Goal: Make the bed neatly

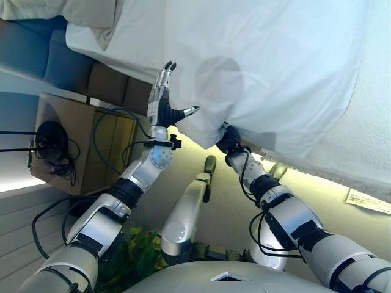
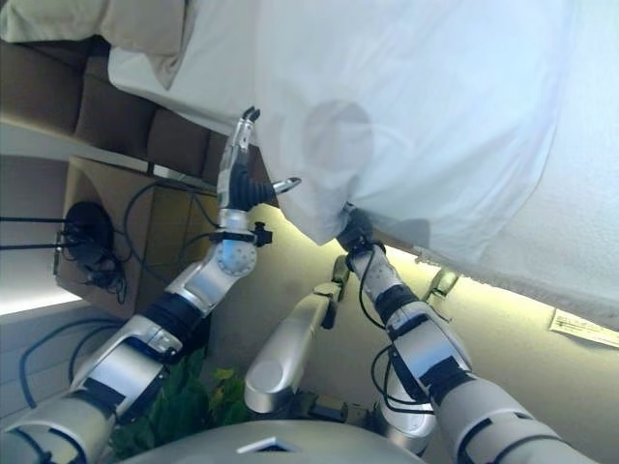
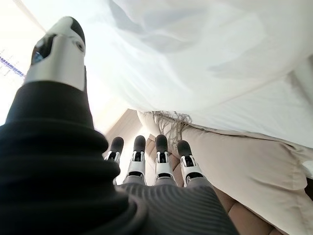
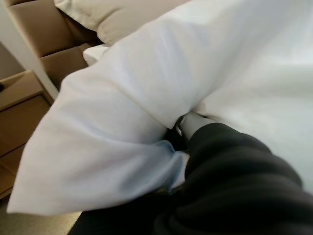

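A white duvet covers the bed and hangs over its near edge. My right hand is shut on the duvet's lower corner; in the right wrist view the white cloth bunches over the fingers and hides them. My left hand is open with straight fingers, raised beside the duvet's hanging edge and not holding it; in the left wrist view the fingers point toward a beige pillow. A beige pillow lies at the head of the bed.
A brown padded headboard stands behind the left hand. A wooden bedside table carries a dark device and cables. A paper card lies on the floor at the right. A green plant stands near the bottom.
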`<state>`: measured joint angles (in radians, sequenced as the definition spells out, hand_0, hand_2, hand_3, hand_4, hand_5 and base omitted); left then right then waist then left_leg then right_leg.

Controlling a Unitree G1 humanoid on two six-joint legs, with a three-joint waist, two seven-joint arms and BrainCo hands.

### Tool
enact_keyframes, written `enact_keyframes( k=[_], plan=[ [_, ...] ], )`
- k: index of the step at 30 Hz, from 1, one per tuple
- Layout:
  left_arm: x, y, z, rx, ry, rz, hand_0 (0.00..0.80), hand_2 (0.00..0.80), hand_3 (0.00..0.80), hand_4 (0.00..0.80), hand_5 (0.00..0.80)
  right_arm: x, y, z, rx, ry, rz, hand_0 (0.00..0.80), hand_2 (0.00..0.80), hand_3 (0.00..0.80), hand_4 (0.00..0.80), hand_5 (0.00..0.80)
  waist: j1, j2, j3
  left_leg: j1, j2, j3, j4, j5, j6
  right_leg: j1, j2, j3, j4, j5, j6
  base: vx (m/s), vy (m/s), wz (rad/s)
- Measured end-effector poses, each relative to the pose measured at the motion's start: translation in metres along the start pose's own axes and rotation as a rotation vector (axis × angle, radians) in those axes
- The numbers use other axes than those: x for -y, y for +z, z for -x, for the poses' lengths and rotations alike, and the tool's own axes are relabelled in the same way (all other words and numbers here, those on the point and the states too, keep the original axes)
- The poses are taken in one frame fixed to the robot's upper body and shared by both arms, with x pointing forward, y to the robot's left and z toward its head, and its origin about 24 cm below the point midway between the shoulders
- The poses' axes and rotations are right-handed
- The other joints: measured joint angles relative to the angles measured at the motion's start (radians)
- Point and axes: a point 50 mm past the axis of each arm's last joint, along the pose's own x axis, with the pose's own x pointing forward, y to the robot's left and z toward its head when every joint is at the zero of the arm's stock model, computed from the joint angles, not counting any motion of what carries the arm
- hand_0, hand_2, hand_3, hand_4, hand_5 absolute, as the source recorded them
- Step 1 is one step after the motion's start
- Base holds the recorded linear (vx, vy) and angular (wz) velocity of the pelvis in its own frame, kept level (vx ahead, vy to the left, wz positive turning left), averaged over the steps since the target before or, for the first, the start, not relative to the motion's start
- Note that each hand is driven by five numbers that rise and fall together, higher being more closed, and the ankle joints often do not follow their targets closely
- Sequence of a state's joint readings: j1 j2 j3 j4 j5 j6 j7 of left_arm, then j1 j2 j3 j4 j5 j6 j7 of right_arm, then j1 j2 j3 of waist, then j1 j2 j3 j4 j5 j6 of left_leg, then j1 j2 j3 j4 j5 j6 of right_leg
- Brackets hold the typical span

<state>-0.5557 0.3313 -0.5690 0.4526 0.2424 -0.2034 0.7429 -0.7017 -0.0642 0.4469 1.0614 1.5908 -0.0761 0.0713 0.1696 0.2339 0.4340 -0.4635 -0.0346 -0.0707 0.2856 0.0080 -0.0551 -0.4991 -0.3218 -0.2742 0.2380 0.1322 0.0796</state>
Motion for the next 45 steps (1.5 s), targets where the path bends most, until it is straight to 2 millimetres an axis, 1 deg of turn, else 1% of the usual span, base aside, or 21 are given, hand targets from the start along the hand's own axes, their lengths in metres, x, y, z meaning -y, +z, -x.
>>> enact_keyframes(
  k=[2, 4, 9, 13, 14, 15, 18, 21, 23, 25, 27, 29, 31, 33, 35, 37, 39, 40, 41, 42, 45],
  plan=[
    [0.002, 0.001, 0.001, -0.001, 0.002, 0.009, 0.000, 0.000, 0.000, 0.000, 0.000, -0.001, -0.007, 0.000, -0.016, -0.015, 0.004, 0.800, 0.800, 0.800, 0.800, 0.800, 0.002, 0.007, -0.005, 0.000, -0.001, 0.000, -0.001, 0.000, 0.000, 0.000, -0.001, 0.000, -0.001, 0.000, 0.000, -0.012, 0.047, 0.00],
    [0.003, 0.002, 0.002, 0.002, -0.001, 0.011, 0.000, 0.000, 0.000, 0.000, 0.000, -0.001, -0.012, 0.000, -0.040, -0.036, 0.060, 0.800, 0.800, 0.800, 0.800, 0.800, 0.007, 0.015, -0.012, 0.003, -0.004, 0.000, -0.011, 0.004, 0.002, 0.000, -0.004, 0.000, -0.004, 0.000, 0.001, -0.021, 0.031, 0.03],
    [0.005, 0.002, 0.003, 0.006, -0.009, 0.015, 0.000, 0.000, 0.000, 0.000, 0.000, 0.000, -0.027, 0.001, -0.134, -0.092, 0.295, 0.800, 0.800, 0.800, 0.800, 0.800, 0.016, 0.032, -0.024, 0.013, -0.011, -0.005, -0.037, 0.018, 0.002, 0.002, -0.013, -0.007, -0.004, 0.001, 0.008, -0.006, -0.008, 0.05],
    [0.006, 0.004, 0.004, 0.020, -0.016, 0.029, 0.000, 0.000, 0.000, 0.000, 0.000, -0.003, -0.035, 0.002, -0.172, -0.097, 0.347, 0.800, 0.800, 0.800, 0.800, 0.800, 0.024, 0.044, -0.036, 0.018, -0.011, -0.020, -0.056, 0.031, -0.002, 0.005, -0.015, -0.022, 0.001, -0.006, 0.008, -0.003, -0.047, 0.10],
    [0.006, 0.004, 0.003, 0.022, -0.019, 0.031, 0.000, 0.000, 0.000, 0.000, 0.000, -0.003, -0.036, 0.002, -0.173, -0.097, 0.344, 0.508, 0.508, 0.508, 0.508, 0.508, 0.031, 0.045, -0.038, 0.021, -0.010, -0.021, -0.059, 0.033, -0.004, 0.006, -0.015, -0.024, 0.003, -0.007, 0.008, -0.006, -0.060, 0.04],
    [0.006, 0.005, 0.003, 0.024, -0.023, 0.032, 0.000, 0.000, 0.000, 0.000, 0.000, -0.003, -0.036, 0.002, -0.174, -0.103, 0.337, 0.000, 0.000, 0.000, 0.000, 0.000, 0.040, 0.045, -0.038, 0.026, -0.010, -0.021, -0.063, 0.035, -0.006, 0.008, -0.015, -0.024, 0.006, -0.010, 0.007, -0.008, -0.067, 0.06],
    [0.006, 0.004, 0.003, 0.030, -0.041, 0.032, 0.000, 0.000, 0.000, 0.000, 0.000, 0.001, -0.036, 0.003, -0.170, -0.151, 0.307, 0.000, 0.000, 0.000, 0.000, 0.000, 0.044, 0.045, -0.038, 0.037, -0.009, -0.041, -0.065, 0.038, -0.009, 0.028, -0.018, -0.044, 0.019, -0.024, 0.008, -0.005, -0.084, 0.17],
    [0.004, 0.003, 0.003, 0.031, -0.057, 0.024, 0.000, 0.000, 0.000, 0.000, 0.000, 0.015, -0.039, 0.005, -0.185, -0.240, 0.314, 0.000, 0.000, 0.000, 0.000, 0.000, 0.054, 0.037, -0.042, 0.037, -0.008, -0.044, -0.064, 0.038, -0.011, 0.029, -0.017, -0.049, 0.022, -0.027, 0.007, 0.000, -0.110, 0.04],
    [0.005, 0.003, 0.003, 0.033, -0.066, 0.026, 0.000, 0.000, 0.000, 0.000, 0.000, 0.026, -0.044, 0.008, -0.219, -0.301, 0.335, 0.000, 0.000, 0.000, 0.000, 0.000, 0.065, 0.022, -0.049, 0.036, -0.005, -0.047, -0.064, 0.036, -0.014, 0.031, -0.013, -0.052, 0.020, -0.027, 0.006, 0.015, -0.130, 0.02],
    [0.005, 0.001, 0.004, 0.030, -0.081, 0.022, 0.000, 0.000, 0.000, 0.000, 0.000, 0.035, -0.048, 0.011, -0.273, -0.345, 0.351, 0.000, 0.000, 0.000, 0.000, 0.000, 0.066, -0.001, -0.060, 0.036, -0.004, -0.057, -0.064, 0.035, -0.017, 0.040, -0.012, -0.063, 0.017, -0.027, 0.005, 0.018, -0.160, 0.11],
    [0.005, 0.000, 0.004, 0.034, -0.102, 0.012, 0.000, 0.000, 0.000, 0.000, 0.000, 0.049, -0.059, 0.019, -0.361, -0.392, 0.347, 0.000, 0.000, 0.000, 0.000, 0.000, 0.071, -0.030, -0.076, 0.036, -0.002, -0.069, -0.063, 0.034, -0.020, 0.051, -0.009, -0.077, 0.006, -0.028, 0.005, 0.040, -0.166, 0.14],
    [0.002, -0.003, 0.003, 0.037, -0.117, -0.008, 0.000, 0.000, 0.000, 0.000, 0.000, 0.071, -0.068, 0.031, -0.421, -0.466, 0.310, 0.000, 0.000, 0.000, 0.000, 0.000, 0.075, -0.054, -0.087, 0.045, 0.003, -0.074, -0.064, 0.033, -0.021, 0.074, -0.003, -0.091, -0.007, -0.027, 0.006, 0.040, -0.140, 0.11],
    [-0.002, -0.007, 0.003, 0.037, -0.129, -0.033, 0.000, 0.000, 0.000, 0.000, 0.000, 0.096, -0.072, 0.045, -0.460, -0.558, 0.251, 0.000, 0.000, 0.000, 0.000, 0.000, 0.089, -0.072, -0.095, 0.058, 0.009, -0.074, -0.063, 0.030, -0.023, 0.094, 0.006, -0.093, -0.029, -0.026, 0.003, 0.028, -0.079, -0.04],
    [-0.006, -0.011, 0.004, 0.021, -0.121, -0.044, 0.000, 0.000, 0.000, 0.000, 0.000, 0.119, -0.074, 0.061, -0.497, -0.644, 0.216, 0.000, 0.000, 0.000, 0.000, 0.000, 0.095, -0.091, -0.104, 0.073, 0.013, -0.070, -0.062, 0.026, -0.022, 0.117, 0.015, -0.094, -0.048, -0.022, 0.002, 0.033, -0.042, -0.07],
    [-0.008, -0.017, 0.008, 0.001, -0.127, -0.064, 0.000, 0.000, 0.000, 0.000, 0.000, 0.135, -0.077, 0.073, -0.537, -0.683, 0.207, 0.000, 0.000, 0.000, 0.000, 0.000, 0.089, -0.113, -0.115, 0.087, 0.016, -0.067, -0.062, 0.017, -0.019, 0.138, 0.022, -0.093, -0.073, -0.013, 0.004, 0.033, -0.015, -0.10],
    [-0.008, -0.022, 0.014, -0.020, -0.135, -0.070, 0.000, 0.000, 0.000, 0.000, 0.000, 0.147, -0.077, 0.084, -0.569, -0.691, 0.213, 0.000, 0.000, 0.000, 0.000, 0.000, 0.088, -0.134, -0.125, 0.104, 0.018, -0.054, -0.062, 0.009, -0.015, 0.164, 0.028, -0.093, -0.107, -0.001, 0.009, 0.030, 0.006, -0.12],
    [-0.008, -0.022, 0.015, -0.023, -0.136, -0.070, 0.000, 0.000, 0.000, 0.000, 0.000, 0.149, -0.077, 0.085, -0.572, -0.690, 0.212, 0.000, 0.000, 0.000, 0.000, 0.000, 0.088, -0.136, -0.126, 0.106, 0.018, -0.051, -0.062, 0.008, -0.015, 0.168, 0.028, -0.093, -0.112, 0.001, 0.012, 0.010, 0.005, -0.12],
    [-0.008, -0.027, 0.021, -0.041, -0.143, -0.077, 0.000, 0.000, 0.000, 0.000, 0.000, 0.154, -0.076, 0.089, -0.583, -0.658, 0.215, 0.000, 0.000, 0.000, 0.000, 0.000, 0.086, -0.148, -0.132, 0.120, 0.019, -0.038, -0.065, 0.000, -0.002, 0.192, 0.032, -0.091, -0.152, 0.010, 0.025, 0.039, 0.018, -0.15],
    [-0.008, -0.027, 0.021, -0.041, -0.143, -0.078, 0.000, 0.000, 0.000, 0.000, 0.000, 0.153, -0.076, 0.088, -0.584, -0.645, 0.211, 0.000, 0.000, 0.000, 0.000, 0.000, 0.084, -0.149, -0.133, 0.120, 0.018, -0.038, -0.064, -0.001, 0.000, 0.196, 0.033, -0.092, -0.158, 0.011, 0.026, 0.052, 0.042, -0.12],
    [-0.012, -0.029, 0.024, -0.046, -0.136, -0.085, 0.000, 0.000, 0.000, 0.000, 0.000, 0.152, -0.076, 0.087, -0.568, -0.594, 0.209, 0.000, 0.000, 0.000, 0.000, 0.000, 0.064, -0.153, -0.134, 0.122, 0.018, -0.036, -0.065, -0.002, 0.001, 0.204, 0.036, -0.089, -0.167, 0.012, 0.026, 0.039, 0.052, 0.04],
    [-0.022, -0.043, 0.033, -0.099, -0.119, -0.112, 0.000, 0.000, 0.000, 0.000, 0.000, 0.154, -0.068, 0.086, -0.443, -0.473, 0.193, 0.000, 0.000, 0.000, 0.000, 0.000, 0.055, -0.169, -0.142, 0.137, 0.019, -0.013, -0.064, -0.010, -0.001, 0.208, 0.038, -0.070, -0.179, 0.033, 0.018, -0.005, 0.018, -0.14]
  ],
)
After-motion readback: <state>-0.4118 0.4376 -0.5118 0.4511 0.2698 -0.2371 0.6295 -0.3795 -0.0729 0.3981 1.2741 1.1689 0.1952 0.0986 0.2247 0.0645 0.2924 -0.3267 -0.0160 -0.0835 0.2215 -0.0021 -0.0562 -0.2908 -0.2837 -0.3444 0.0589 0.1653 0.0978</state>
